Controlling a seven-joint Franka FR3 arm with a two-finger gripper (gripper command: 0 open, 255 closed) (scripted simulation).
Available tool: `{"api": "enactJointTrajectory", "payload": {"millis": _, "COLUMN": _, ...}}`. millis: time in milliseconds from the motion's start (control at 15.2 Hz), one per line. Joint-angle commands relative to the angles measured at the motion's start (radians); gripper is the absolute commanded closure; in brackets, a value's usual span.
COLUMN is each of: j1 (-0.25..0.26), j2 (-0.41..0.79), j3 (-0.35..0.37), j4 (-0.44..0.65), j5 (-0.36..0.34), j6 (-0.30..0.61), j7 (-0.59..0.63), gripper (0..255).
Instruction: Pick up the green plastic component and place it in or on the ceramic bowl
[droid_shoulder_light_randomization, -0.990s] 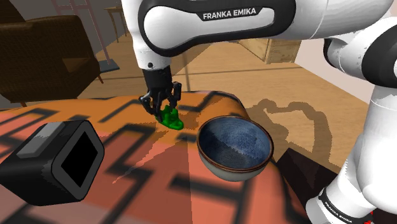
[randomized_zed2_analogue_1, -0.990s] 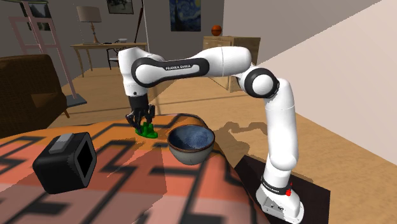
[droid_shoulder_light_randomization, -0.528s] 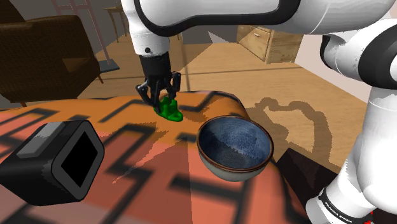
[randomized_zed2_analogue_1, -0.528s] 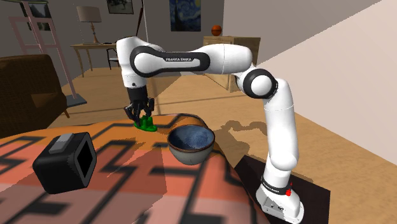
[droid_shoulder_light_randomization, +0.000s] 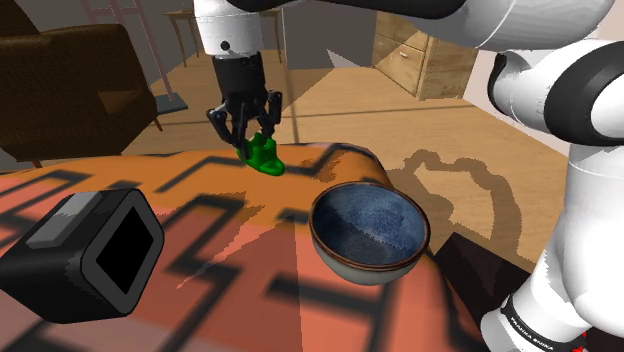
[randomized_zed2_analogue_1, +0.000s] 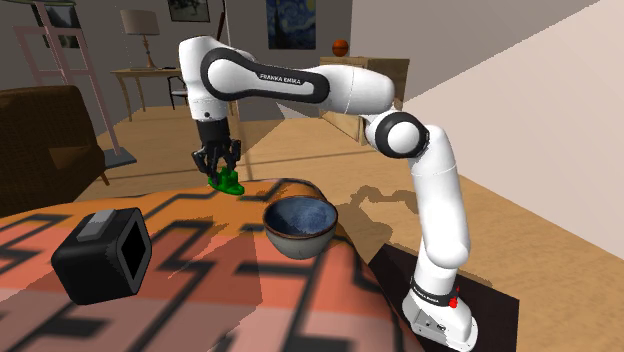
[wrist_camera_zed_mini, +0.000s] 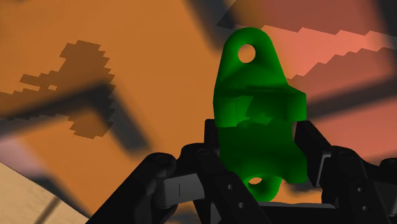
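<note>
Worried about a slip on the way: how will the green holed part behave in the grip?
The green moulded part with holes looks rigid, undeformed where the black two-finger tool clamps it. Its rounded, uneven sides may let it pivot there. Small beside the tool, it is probably light.

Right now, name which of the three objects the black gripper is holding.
The small green plastic component with holed ends, clasped in the black gripper. The blue-glazed bowl and the black open-fronted box rest untouched on the patterned tabletop.
</note>
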Motion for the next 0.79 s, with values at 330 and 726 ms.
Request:
{"api": "enactJointTrajectory", "payload": {"millis": 330, "j1": 0.065, "j2": 0.108, "j3": -0.004, "j4": 0.274, "j5": -0.049, "j6": -0.168, "j7": 0.005, "gripper": 255}}
{"api": "enactJointTrajectory", "payload": {"millis": 726, "j1": -0.053, "j2": -0.215, "j3": 0.019, "j4": -0.185, "j5": 0.089, "j6": -0.015, "j7": 0.001, "gripper": 255}}
